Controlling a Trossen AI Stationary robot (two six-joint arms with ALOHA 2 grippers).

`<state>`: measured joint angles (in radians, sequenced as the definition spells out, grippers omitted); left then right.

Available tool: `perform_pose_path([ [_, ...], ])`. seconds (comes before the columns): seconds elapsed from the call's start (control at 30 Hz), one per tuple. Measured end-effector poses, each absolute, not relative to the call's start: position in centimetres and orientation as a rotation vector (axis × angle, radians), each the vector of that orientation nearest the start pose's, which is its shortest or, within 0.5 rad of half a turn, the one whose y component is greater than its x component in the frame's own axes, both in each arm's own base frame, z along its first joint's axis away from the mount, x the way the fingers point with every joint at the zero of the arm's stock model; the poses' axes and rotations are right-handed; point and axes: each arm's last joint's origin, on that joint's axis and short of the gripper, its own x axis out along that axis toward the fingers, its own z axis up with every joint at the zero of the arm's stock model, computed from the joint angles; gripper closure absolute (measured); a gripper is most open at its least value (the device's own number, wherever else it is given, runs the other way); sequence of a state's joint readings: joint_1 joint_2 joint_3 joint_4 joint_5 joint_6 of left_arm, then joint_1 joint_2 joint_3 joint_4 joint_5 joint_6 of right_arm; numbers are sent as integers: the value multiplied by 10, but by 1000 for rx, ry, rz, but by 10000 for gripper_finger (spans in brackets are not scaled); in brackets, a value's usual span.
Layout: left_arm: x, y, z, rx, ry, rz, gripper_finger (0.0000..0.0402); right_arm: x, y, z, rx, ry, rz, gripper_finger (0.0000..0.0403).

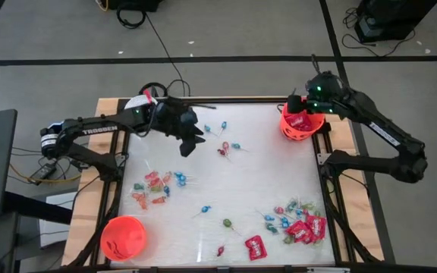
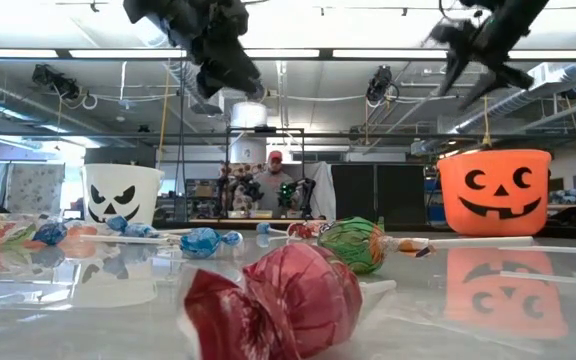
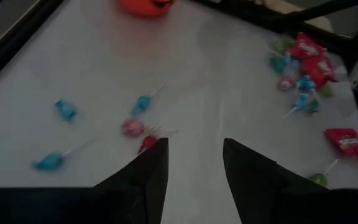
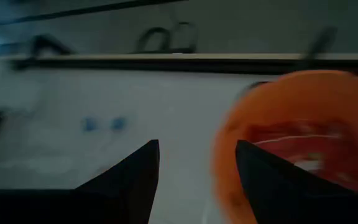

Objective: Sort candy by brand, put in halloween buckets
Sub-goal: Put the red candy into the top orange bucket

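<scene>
My right end effector (image 1: 300, 106) hangs over the far orange bucket (image 1: 302, 125), fingers apart and empty; red packets already lie inside. I would lift it straight up to clear the rim before traversing. My left end effector (image 1: 192, 144) hovers part-open and empty above the loose lollipops (image 1: 228, 148). Most candy (image 1: 302, 226) sits unsorted on the surface (image 1: 203, 189), in piles at the left and near the right front corner, and in loose pieces.

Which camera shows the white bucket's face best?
The low view: the white bucket stands upright at the table's far left, its black jack-o'-lantern face fully towards the camera. The high view shows only part of its rim behind the left arm. Neither wrist view shows it.
</scene>
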<state>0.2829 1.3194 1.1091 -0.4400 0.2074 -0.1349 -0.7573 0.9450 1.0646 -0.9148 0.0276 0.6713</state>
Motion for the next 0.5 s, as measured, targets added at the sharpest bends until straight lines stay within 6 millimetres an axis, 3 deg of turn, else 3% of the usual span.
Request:
perform_pose_path([
  [0.27, 299, 29, 310, -193, 522, 19, 243, 146, -73, 343, 834, 570, -612, 193],
  [0.5, 329, -18, 294, -156, 466, -134, 243, 178, -33, 349, 754, 570, -312, 208],
])
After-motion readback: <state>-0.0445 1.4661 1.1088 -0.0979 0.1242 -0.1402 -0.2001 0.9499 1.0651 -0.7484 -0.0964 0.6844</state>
